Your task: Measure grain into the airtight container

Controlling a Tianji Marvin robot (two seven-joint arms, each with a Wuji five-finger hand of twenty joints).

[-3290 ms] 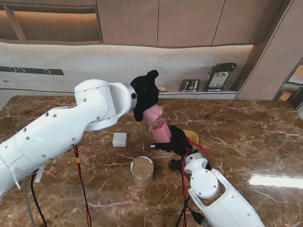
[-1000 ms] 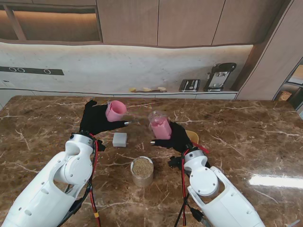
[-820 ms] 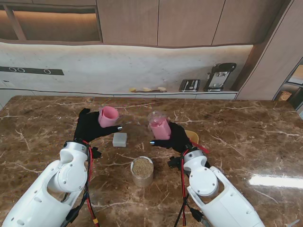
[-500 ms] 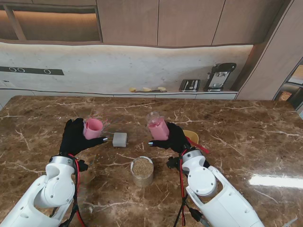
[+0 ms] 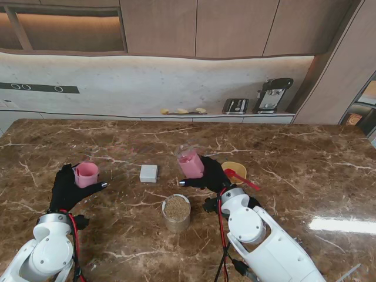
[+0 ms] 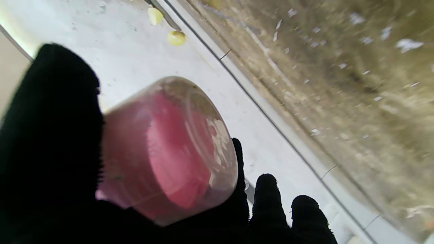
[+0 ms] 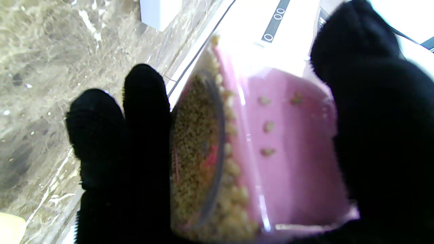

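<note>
My right hand (image 5: pixel 210 175) is shut on a pink container with a clear upper part (image 5: pixel 189 163), held off the table just beyond the grain jar. In the right wrist view that container (image 7: pixel 281 149) holds tan grain (image 7: pixel 196 145), with a few grains stuck to its wall. At the near left my left hand (image 5: pixel 67 187) is shut on a small pink cup (image 5: pixel 86 174). The cup (image 6: pixel 169 149) lies tilted in the black glove (image 6: pixel 51 142) and no grain shows in it. A round glass jar full of grain (image 5: pixel 176 211) stands on the table between both arms.
A small white block (image 5: pixel 148 173) lies on the brown marble table (image 5: pixel 305 170) between the hands. Beside my right hand sits a yellow bowl (image 5: pixel 237 168) with a red spoon (image 5: pixel 239 178). Appliances stand on the far counter (image 5: pixel 258 100).
My left hand has carried the pink cup away from the container, going left and nearer to me. The right hand with the container has shifted slightly left and nearer.
</note>
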